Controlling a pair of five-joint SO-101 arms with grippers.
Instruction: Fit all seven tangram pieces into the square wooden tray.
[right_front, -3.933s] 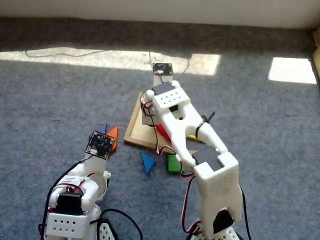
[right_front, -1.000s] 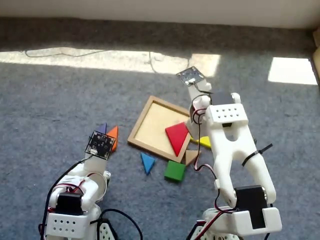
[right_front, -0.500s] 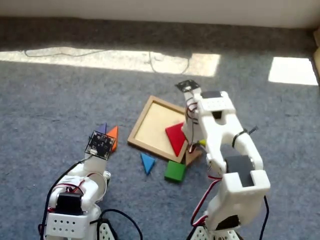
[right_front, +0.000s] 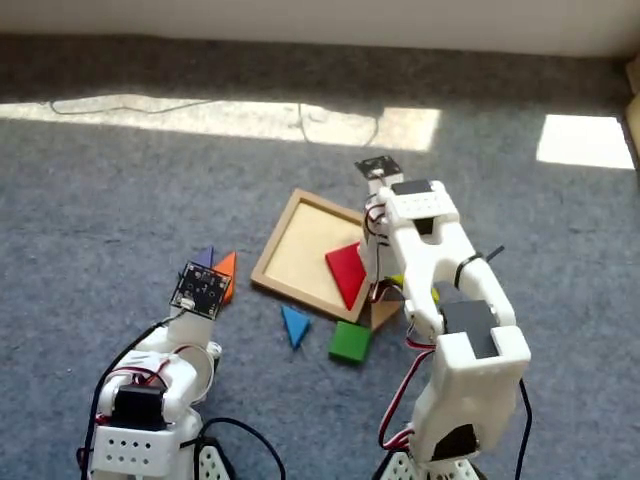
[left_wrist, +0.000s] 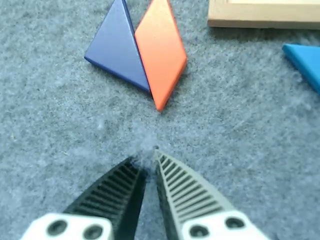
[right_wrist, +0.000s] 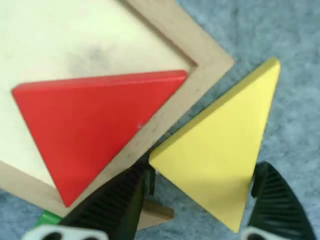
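**Straddling the yellow triangle at the tray's edge**

The right gripper (right_wrist: 202, 172) hangs spread wide, one jaw on each side of the yellow triangle (right_wrist: 220, 155), and has closed on nothing yet. The piece lies flat on the grey carpet (right_front: 120, 180), just outside the wooden tray (right_wrist: 200, 65), with one long edge running close along the rim. The stance suggests a pinch across the triangle's width, probably so it can be lifted over the rim.

Inside the tray the red triangle (right_wrist: 95, 125) sits against the same side, but one corner lies across the rim. It is probably not seated flat and may want a nudge before a neighbour goes in beside it.

The left gripper (left_wrist: 149, 159) hangs low over the carpet with its fingers nearly together and nothing between them. It points at the dark blue triangle (left_wrist: 117, 50) and the orange parallelogram (left_wrist: 160, 50), which lie edge to edge near the tray's corner.

In the high view the light blue triangle (right_front: 294, 325), the green square (right_front: 350, 342) and a brown piece (right_front: 385, 313) wait on the carpet along the tray's near edge. Six pieces are outside the tray, so the task looks barely begun.
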